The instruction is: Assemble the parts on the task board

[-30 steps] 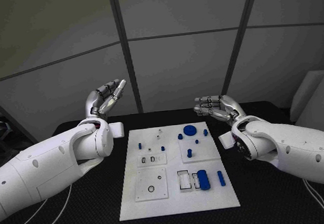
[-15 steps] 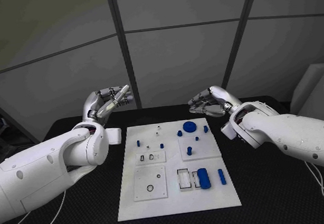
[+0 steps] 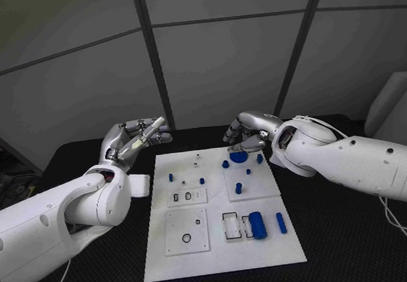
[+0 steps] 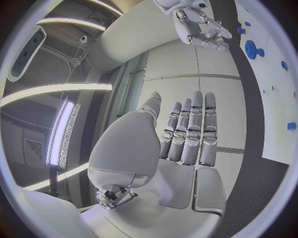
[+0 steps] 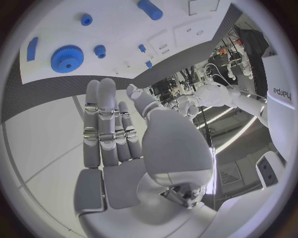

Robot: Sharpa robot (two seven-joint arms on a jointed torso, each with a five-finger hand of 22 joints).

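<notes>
Black table point(image 3: 100, 270), grey panelled wall point(image 3: 226, 72) behind it, thin white cable point(image 3: 403, 227) on tabletop

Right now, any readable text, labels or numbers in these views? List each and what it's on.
"Sharpa", seen reversed and partly cut off, on a white robot panel at the rim of the right wrist view.
No legible print on the task board, its blue parts, the left hand or the right hand.
</notes>
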